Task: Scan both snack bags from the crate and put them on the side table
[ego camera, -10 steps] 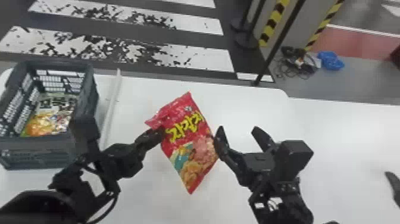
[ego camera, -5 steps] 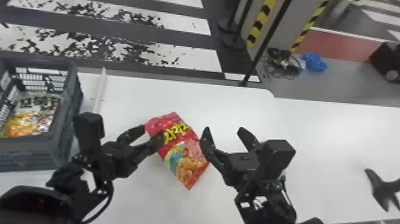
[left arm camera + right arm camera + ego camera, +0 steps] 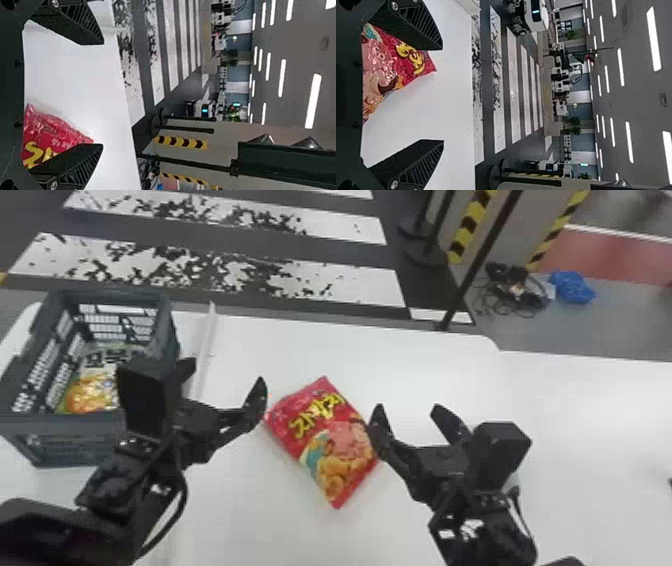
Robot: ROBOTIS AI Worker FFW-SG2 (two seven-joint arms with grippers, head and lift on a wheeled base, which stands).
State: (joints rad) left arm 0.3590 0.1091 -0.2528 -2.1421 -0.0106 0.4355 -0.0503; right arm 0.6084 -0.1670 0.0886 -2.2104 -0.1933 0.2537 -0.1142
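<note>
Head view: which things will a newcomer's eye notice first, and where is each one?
Most likely the bright red snack bag, lying on the white table between the open left gripper and the open right gripper. Next, the dark crate at the robot's left, with an orange-and-green snack bag inside. Beyond the table, worn white stripes cross the dark floor.

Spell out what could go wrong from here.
The open right claw is well above the red bag and might nudge it away instead of gripping it. The bag lies flat, so closing fingers could slide over it. The left claw is close to the crate and might knock it.
</note>
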